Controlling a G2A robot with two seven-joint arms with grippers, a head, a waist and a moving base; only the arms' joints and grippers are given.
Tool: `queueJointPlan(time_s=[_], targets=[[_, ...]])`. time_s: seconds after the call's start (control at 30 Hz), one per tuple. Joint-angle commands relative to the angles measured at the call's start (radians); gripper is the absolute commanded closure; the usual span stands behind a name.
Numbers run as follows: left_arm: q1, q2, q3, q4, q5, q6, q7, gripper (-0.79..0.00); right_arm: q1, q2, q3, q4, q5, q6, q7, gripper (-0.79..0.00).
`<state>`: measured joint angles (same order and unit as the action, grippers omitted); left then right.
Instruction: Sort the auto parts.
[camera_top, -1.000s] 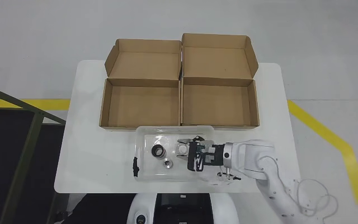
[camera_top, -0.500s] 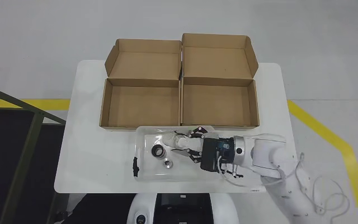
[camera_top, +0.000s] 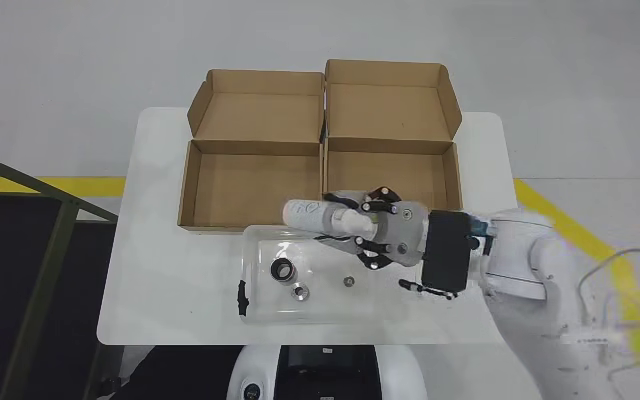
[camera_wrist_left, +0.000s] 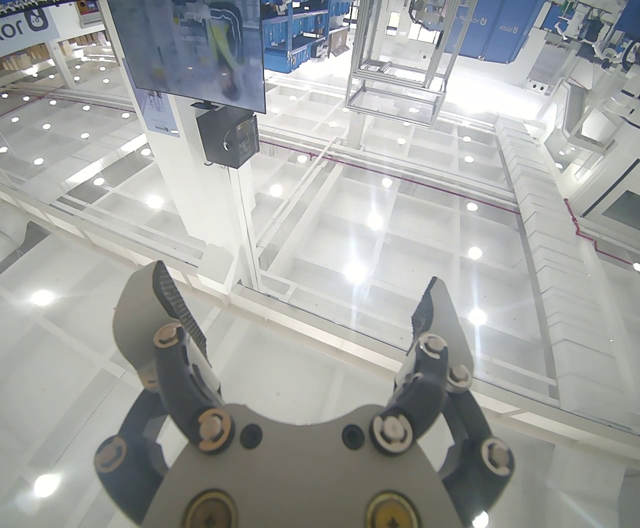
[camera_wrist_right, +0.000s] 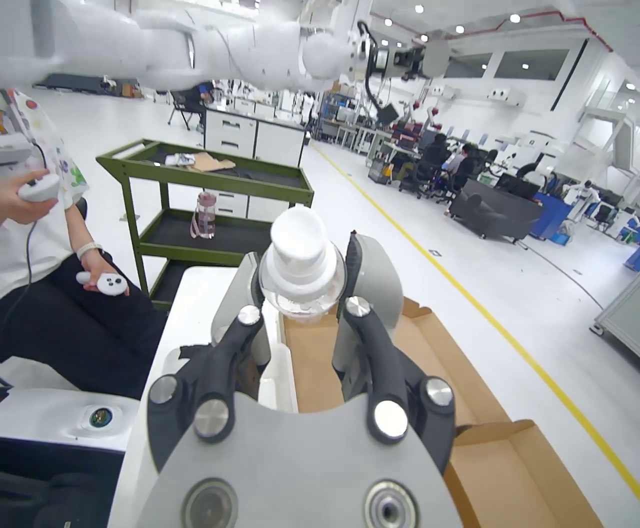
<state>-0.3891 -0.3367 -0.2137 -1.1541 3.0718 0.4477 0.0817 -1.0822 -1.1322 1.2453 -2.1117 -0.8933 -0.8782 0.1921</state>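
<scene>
**Capped cylinder held over the seam between two boxes**

The right gripper (camera_top: 330, 218) pinches a white-capped cylindrical part (camera_top: 300, 211) by its white body, with a finger pressed to each side. The base end juts out past the fingertips, so the part's long axis runs straight ahead in line with the gripper. It also lies roughly along the boxes' near walls.

The base end hangs about over the near corner of the left cardboard box (camera_top: 250, 190). The right cardboard box (camera_top: 395, 185) lies just off the gripper's flank, on the side away from the robot. Below the gripper, and back toward the robot, sits the clear tray (camera_top: 246, 310). It holds a ring-shaped part (camera_top: 284, 270) and two small metal pieces (camera_top: 299, 293).

Carrying on along the axis and slightly outward would likely put the part over the left box. A plain sideways shift would suit the right one. Nothing visible says which box it belongs in.

The left gripper (camera_wrist_left: 297, 280) is spread wide, holds nothing and points at the ceiling. The right arm is clearly the nearer one.
</scene>
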Motion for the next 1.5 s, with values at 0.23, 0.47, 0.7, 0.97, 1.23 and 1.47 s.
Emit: queueJointPlan(time_s=[0.23,0.47,0.7,0.97,1.23,1.47], targets=[[0.0,0.0,0.0,0.0,0.0,0.0,0.0,-0.785,-0.008,0.0,0.043,-0.047,0.053,0.04,-0.086,0.0],[0.0,0.0,0.0,0.0,0.0,0.0,0.0,-0.785,-0.04,-0.003,0.076,-0.057,0.048,0.053,-0.208,0.0],[0.0,0.0,0.0,0.0,0.0,0.0,0.0,-0.785,-0.071,-0.006,0.094,-0.064,0.016,0.087,-0.269,0.0],[0.0,0.0,0.0,0.0,0.0,0.0,0.0,-0.785,-0.071,-0.003,0.088,-0.051,-0.027,0.053,-0.242,0.0],[0.0,0.0,0.0,0.0,0.0,0.0,0.0,-0.785,-0.086,-0.005,0.052,0.036,-0.094,0.084,-0.215,0.0],[0.0,0.0,0.0,0.0,0.0,0.0,0.0,-0.785,-0.086,-0.006,0.025,0.136,-0.167,0.12,-0.181,0.0]])
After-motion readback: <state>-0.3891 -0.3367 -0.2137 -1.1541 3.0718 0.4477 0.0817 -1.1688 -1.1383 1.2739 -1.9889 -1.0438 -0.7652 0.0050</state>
